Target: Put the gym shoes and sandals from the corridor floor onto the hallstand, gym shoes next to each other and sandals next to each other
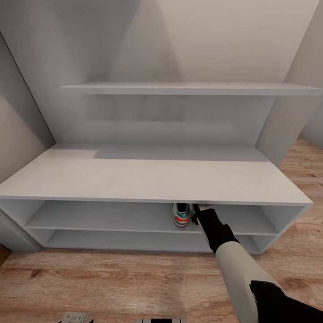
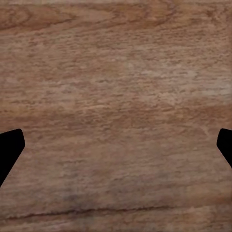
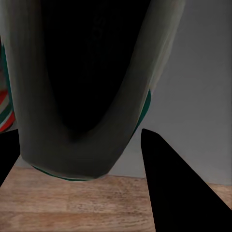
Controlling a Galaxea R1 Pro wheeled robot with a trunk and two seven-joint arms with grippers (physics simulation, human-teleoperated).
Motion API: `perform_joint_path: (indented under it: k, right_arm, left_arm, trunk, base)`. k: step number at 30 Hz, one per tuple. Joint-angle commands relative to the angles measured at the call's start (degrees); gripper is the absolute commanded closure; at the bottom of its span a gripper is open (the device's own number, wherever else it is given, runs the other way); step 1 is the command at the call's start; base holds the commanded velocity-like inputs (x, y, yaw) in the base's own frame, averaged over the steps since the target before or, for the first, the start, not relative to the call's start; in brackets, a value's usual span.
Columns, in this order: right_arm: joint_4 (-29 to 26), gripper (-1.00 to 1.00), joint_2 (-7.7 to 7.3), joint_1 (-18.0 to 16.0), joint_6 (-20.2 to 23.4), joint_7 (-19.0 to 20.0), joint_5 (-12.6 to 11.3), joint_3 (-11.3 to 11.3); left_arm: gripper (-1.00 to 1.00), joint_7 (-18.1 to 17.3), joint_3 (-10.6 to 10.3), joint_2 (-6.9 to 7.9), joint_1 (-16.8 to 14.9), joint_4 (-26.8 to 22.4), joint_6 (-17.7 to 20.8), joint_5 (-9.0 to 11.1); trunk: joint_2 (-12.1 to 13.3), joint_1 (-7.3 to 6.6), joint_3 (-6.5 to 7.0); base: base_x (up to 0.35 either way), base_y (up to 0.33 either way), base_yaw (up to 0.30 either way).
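At the bottom of the head view, the corridor floor was seen as bare wood planks, and the same planks were seen close below the left gripper, whose fingertips were spread wide at the frame's edges with nothing between them. From the lower right of the head view, the right arm was stretched forward and down so that the right gripper could reach under the bench top of the shoe rack, into its upper open shelf near the frame's centre. In the right wrist view a gym shoe was seen close between the dark fingers; whether it was clenched or already released could not be told. Just left of the gripper, one more gym shoe was standing on that shelf, heel outward. Two gym shoes were thus counted, apparently being set side by side.
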Motion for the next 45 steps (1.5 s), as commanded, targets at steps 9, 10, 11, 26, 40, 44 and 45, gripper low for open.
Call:
perform_joint_path:
  k: [9,10,11,26,40,44,45]
  right_arm:
    - [-0.16,1.00,0.06,-0.03,0.19,-0.28,0.00,-0.24]
    - [-0.16,1.00,0.06,-0.03,0.19,-0.29,-0.01,-0.25]
    - [-0.16,1.00,0.06,-0.03,0.19,-0.27,-0.01,-0.26]
    - [-0.17,-1.00,0.06,-0.03,0.20,-0.31,0.06,-0.30]
    - [-0.17,-1.00,0.06,-0.03,0.21,-0.30,0.07,-0.30]
    - [-0.17,-1.00,0.06,-0.03,0.21,-0.26,0.07,-0.30]
    - [-0.15,-1.00,0.06,-0.03,0.21,-0.26,0.07,-0.30]
  left_arm:
    - [-1.00,-0.44,0.47,-0.02,-0.03,0.05,-0.10,-0.18]
    - [-1.00,-0.44,0.47,-0.02,-0.03,0.05,-0.10,-0.18]
    - [-1.00,-0.44,0.47,-0.02,-0.03,0.05,-0.10,-0.18]
    - [-1.00,-0.44,0.47,-0.02,-0.03,0.05,-0.10,-0.18]
    - [-1.00,-0.44,0.55,-0.02,-0.03,0.05,-0.09,-0.12]
    - [-1.00,-0.44,0.56,-0.02,-0.03,0.05,-0.09,-0.10]
    - [-1.00,-0.44,0.56,-0.02,-0.03,0.05,-0.08,-0.10]
  trunk:
    - [-0.02,-0.01,-0.05]
    - [-0.02,-0.01,-0.05]
    - [-0.02,-0.01,-0.05]
    - [-0.02,-0.01,-0.05]
    - [-0.02,-0.01,-0.05]
    - [-0.02,-0.01,-0.05]
    - [-0.02,-0.01,-0.05]
  base:
    - [0.000,0.000,0.000]
    - [0.000,0.000,0.000]
    - [0.000,0.000,0.000]
    - [0.051,0.000,0.000]
    - [-0.127,0.000,0.000]
    - [-0.318,0.000,0.000]
    - [-0.326,0.000,0.000]
